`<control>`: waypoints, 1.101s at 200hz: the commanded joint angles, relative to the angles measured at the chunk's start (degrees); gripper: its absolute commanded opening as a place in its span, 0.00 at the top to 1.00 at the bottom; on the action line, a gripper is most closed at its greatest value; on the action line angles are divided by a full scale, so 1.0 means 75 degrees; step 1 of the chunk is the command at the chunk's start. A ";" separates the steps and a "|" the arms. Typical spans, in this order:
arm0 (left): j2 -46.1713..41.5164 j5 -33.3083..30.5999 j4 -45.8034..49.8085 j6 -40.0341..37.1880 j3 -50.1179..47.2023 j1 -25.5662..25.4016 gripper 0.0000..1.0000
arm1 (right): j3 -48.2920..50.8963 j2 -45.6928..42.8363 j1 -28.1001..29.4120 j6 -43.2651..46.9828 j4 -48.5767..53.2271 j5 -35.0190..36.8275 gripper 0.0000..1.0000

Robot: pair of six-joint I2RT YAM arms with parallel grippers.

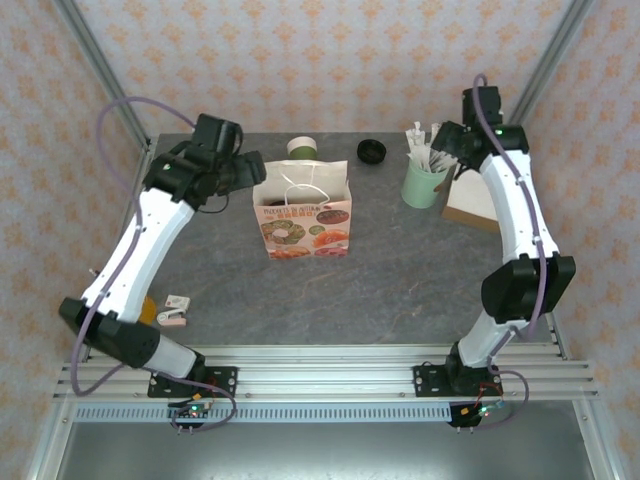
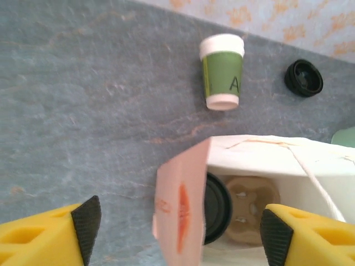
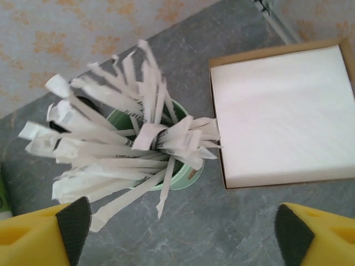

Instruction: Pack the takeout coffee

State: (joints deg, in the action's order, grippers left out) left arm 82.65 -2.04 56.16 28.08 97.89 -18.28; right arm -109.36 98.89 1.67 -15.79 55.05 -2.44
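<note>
My left arm runs from its base out along the table's left side, and its wrist turns in toward the paper bag [image 1: 305, 215]. The left gripper [image 2: 180, 230] hangs above the bag's left rim, its claw spread wide and holding nothing. Through that wrist camera I see into the open bag, where a black-lidded cup [image 2: 216, 208] sits beside a brown pulp carrier [image 2: 249, 208]. A second green-banded cup [image 1: 302, 148] stands upright behind the bag. The loose black lid [image 1: 372, 151] lies on the table, apart to its right.

My right arm folds at the elbow near the table's right edge, and its forearm stretches toward the far corner. The right gripper [image 3: 183, 230] is poised over the mint-green cup [image 3: 191, 177] of white-wrapped sticks [image 3: 127, 138]. Its claw is also wide and empty. The napkin box [image 3: 283, 111] lies just beside that cup.
</note>
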 commanded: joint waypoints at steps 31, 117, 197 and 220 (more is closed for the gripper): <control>-0.1117 -0.1312 -0.1239 0.0880 -0.1111 0.0258 0.00 | -0.0945 0.0988 -0.0281 -0.0778 0.1320 -0.1513 0.37; -0.1332 -0.1085 -0.1281 0.1548 -0.1766 0.0263 0.00 | -0.1156 0.1909 -0.0170 -0.1513 0.1182 -0.1194 0.67; -0.1160 -0.1014 -0.1138 0.1372 -0.1721 0.0270 0.00 | -0.0695 0.1885 -0.0036 -0.1853 0.0844 -0.1500 0.66; -0.1141 -0.1001 -0.1091 0.1296 -0.1676 0.0270 0.00 | -0.0707 0.1905 -0.0001 -0.1892 0.0828 -0.1427 0.76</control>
State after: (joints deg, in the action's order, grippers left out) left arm 73.65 -8.38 47.92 38.54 85.01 -16.71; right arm -115.20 113.49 0.99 -28.82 62.08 -13.58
